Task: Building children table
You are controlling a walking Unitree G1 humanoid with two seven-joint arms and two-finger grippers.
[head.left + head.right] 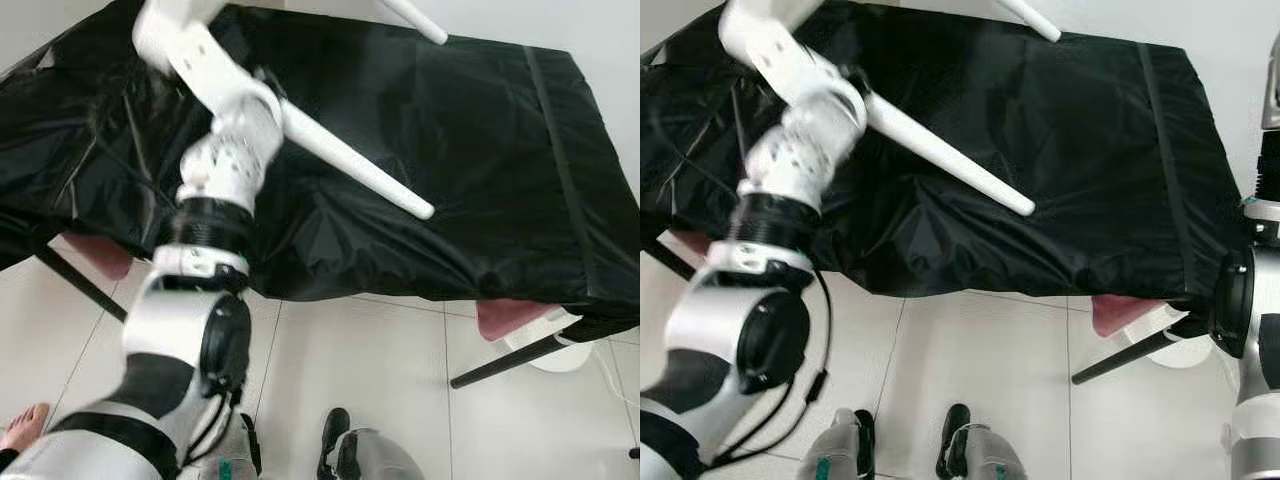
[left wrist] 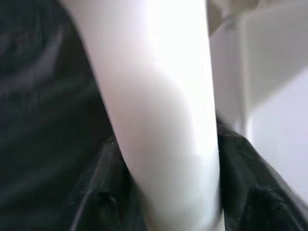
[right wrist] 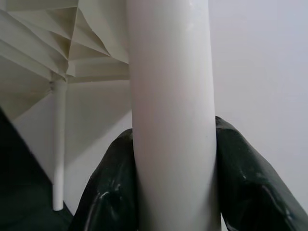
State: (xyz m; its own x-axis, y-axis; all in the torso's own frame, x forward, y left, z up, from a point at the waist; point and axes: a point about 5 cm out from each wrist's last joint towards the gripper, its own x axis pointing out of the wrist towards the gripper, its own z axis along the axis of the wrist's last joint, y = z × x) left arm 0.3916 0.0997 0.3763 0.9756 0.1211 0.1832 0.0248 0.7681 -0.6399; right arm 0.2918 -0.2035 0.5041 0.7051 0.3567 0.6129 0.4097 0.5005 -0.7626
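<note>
Bright, even daylight with soft sheen on the black cover (image 1: pixel 420 130) and glossy floor tiles (image 1: pixel 350 370); the left wrist view is blurred, its white leg (image 2: pixel 159 120) overexposed

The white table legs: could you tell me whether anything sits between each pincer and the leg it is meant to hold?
Nothing visible does. The left pincer is already closed around one white leg, and the right pincer around another white leg.
</note>
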